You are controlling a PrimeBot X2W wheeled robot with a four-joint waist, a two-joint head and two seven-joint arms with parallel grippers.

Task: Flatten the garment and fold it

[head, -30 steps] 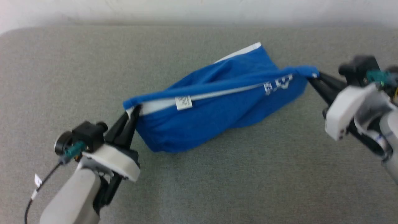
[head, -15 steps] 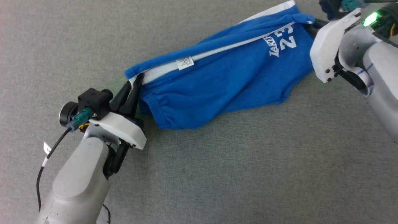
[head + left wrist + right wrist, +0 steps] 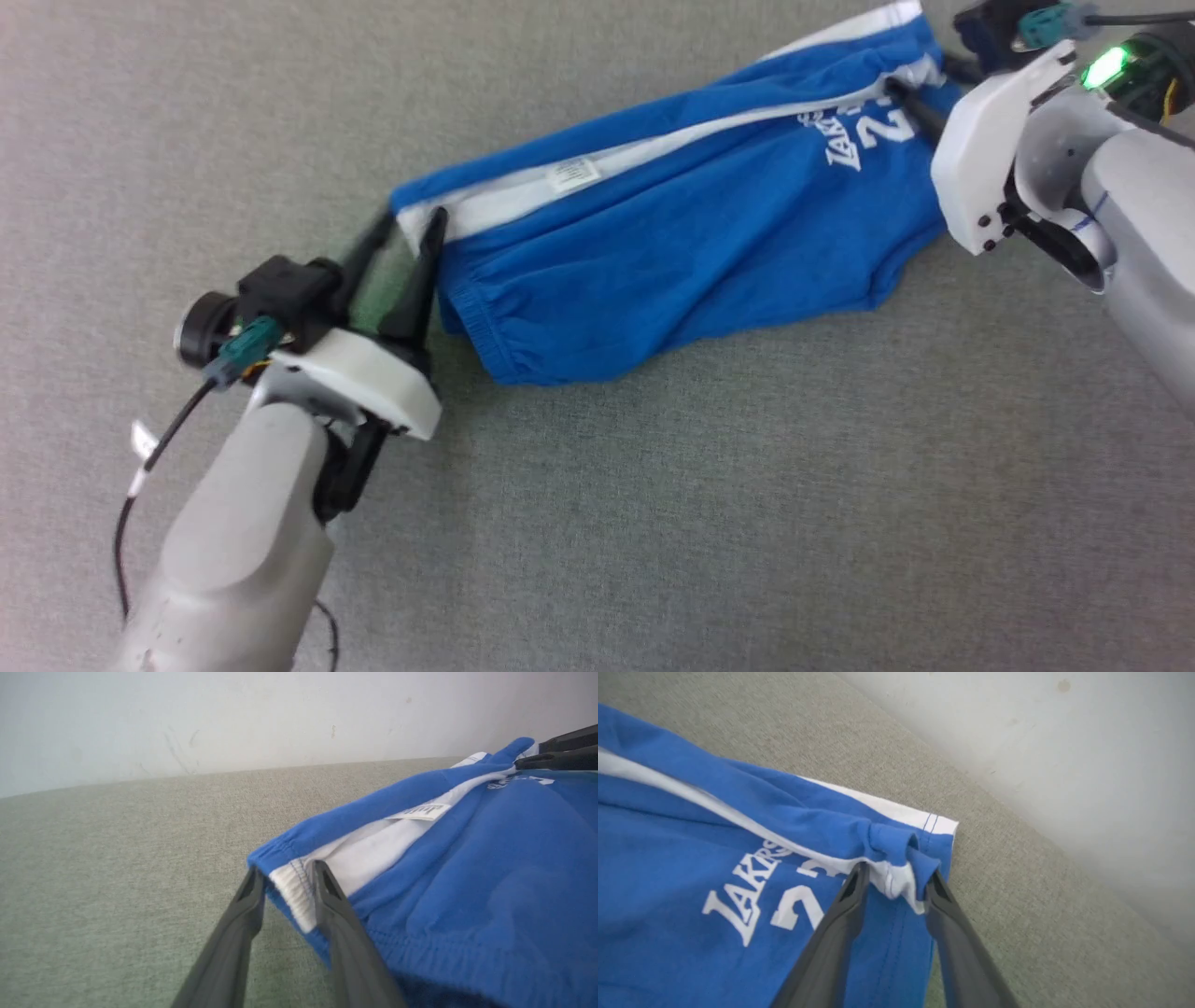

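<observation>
Shorts [image 3: 691,252] lie crumpled on the grey fabric surface [image 3: 653,523], running diagonally between both arms. Left gripper [image 3: 285,870]: fingers apart, with the white-striped waistband corner sitting loose between the tips. Right gripper [image 3: 897,871]: fingers apart too, with the bunched hem corner next to the white print between them. Neither side is clamped. The label [image 3: 574,174] faces up on the white stripe.

Plain room: fabric surface [image 3: 653,523], scuffed wall [image 3: 233,718]
</observation>
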